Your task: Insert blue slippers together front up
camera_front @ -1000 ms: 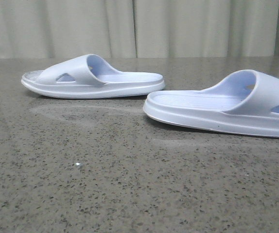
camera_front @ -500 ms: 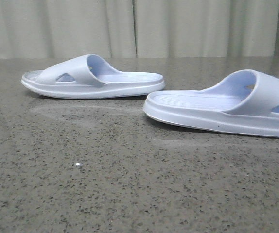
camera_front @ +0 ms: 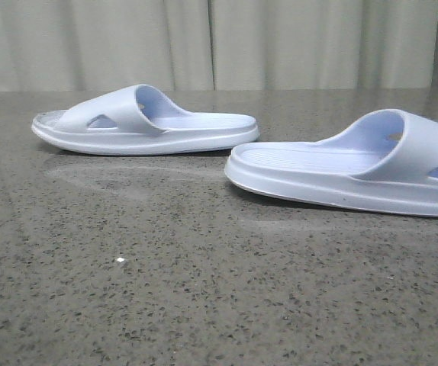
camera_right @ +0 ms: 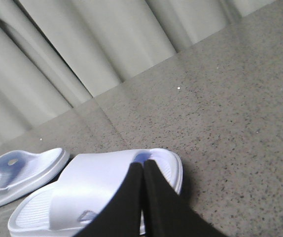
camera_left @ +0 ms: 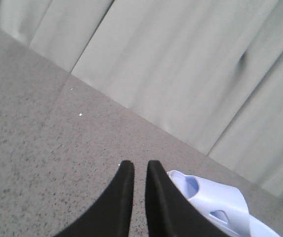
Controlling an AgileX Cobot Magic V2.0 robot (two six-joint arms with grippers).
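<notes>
Two pale lavender-blue slippers lie sole-down on the speckled table. One slipper (camera_front: pixel 146 122) is at the back left, its toe to the left. The other slipper (camera_front: pixel 341 168) is nearer, at the right, its toe off the right edge. No gripper shows in the front view. My left gripper (camera_left: pixel 140 166) hangs above bare table with a narrow gap between its black fingers and nothing in it; a slipper (camera_left: pixel 220 202) lies just beside it. My right gripper (camera_right: pixel 144 165) is shut and empty, above the strap and toe end of a slipper (camera_right: pixel 87 182). The second slipper (camera_right: pixel 23 173) lies beyond.
The table (camera_front: pixel 204 290) is dark speckled stone. A pale pleated curtain (camera_front: pixel 280 42) hangs along its far edge. A small white speck (camera_front: pixel 120 260) lies on the table at the front left.
</notes>
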